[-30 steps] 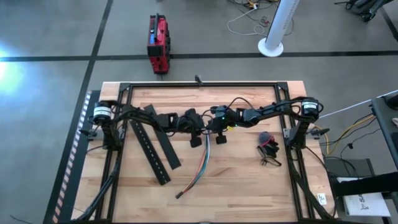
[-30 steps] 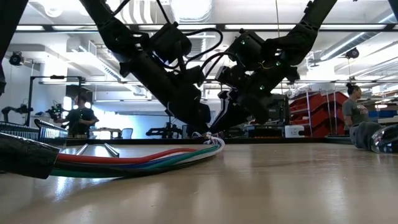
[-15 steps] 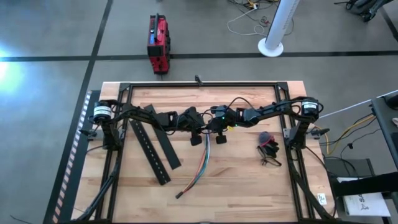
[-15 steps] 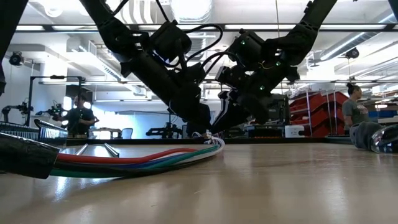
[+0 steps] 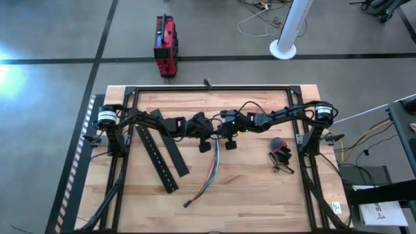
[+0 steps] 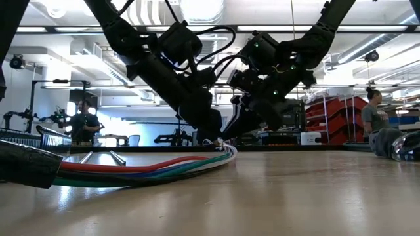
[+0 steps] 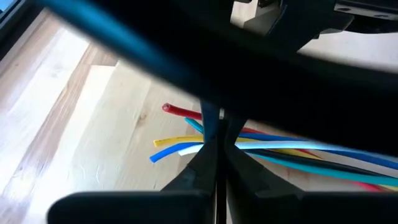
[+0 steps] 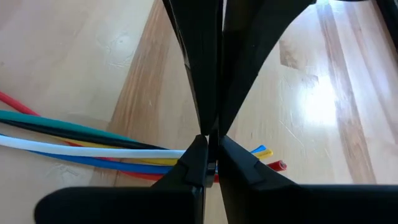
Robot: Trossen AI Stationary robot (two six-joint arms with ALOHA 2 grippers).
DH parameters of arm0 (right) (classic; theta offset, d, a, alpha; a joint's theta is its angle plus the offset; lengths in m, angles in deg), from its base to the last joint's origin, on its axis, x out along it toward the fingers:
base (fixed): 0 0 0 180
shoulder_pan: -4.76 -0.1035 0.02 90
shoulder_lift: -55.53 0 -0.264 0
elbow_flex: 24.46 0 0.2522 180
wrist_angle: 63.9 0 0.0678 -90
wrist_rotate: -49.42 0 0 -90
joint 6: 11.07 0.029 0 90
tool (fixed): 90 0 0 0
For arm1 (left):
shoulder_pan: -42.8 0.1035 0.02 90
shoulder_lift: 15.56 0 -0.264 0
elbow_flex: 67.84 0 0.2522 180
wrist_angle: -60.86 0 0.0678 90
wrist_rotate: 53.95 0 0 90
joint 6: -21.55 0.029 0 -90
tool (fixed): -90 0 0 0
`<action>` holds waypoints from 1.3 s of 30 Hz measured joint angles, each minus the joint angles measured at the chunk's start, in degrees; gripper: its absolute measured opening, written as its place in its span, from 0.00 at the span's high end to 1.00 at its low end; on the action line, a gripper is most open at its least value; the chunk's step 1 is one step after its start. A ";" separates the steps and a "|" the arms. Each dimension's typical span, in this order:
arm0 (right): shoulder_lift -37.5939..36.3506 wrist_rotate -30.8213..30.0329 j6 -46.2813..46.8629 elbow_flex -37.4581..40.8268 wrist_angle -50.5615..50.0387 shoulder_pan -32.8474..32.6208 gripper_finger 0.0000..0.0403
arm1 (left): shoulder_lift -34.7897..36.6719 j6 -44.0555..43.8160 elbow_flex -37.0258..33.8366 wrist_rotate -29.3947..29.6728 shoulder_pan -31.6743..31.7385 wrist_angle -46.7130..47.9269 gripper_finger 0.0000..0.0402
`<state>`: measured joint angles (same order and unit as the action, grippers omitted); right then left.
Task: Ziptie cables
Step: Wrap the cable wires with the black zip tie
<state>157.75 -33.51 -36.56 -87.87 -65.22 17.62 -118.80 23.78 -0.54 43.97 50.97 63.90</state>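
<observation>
While both grippers work at the far end of the cables point(image 5: 211, 174), keep each pinch firm and draw the tie steadily, without dragging the bundle across the table point(image 5: 260, 188). The left gripper point(image 7: 213, 146) and right gripper point(image 8: 211, 146) each stand pressed together; whether either pinches a tie cannot be told. The cable ends lie directly beneath and between both fingertip pairs, the bundle trailing away toward the near edge.
</observation>
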 joint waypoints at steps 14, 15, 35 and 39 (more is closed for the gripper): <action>0.00 0.44 0.41 1.08 -0.49 -0.07 0.98 | 0.24 -3.52 -2.03 0.76 -0.57 0.20 1.00; 0.00 0.44 0.41 1.14 -0.62 -0.07 0.98 | 0.34 -3.81 -2.28 0.81 -0.60 0.19 1.00; 0.00 0.45 0.46 1.53 -1.95 0.28 0.98 | 5.03 -4.84 -7.49 -1.69 -0.92 -6.31 0.99; 0.02 0.44 0.68 1.53 -1.56 0.28 0.98 | 5.03 -2.66 -4.68 -1.26 -0.98 -6.34 0.93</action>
<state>157.77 -33.07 -35.89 -86.34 -66.78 17.91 -113.78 21.12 -5.22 42.71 49.98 57.56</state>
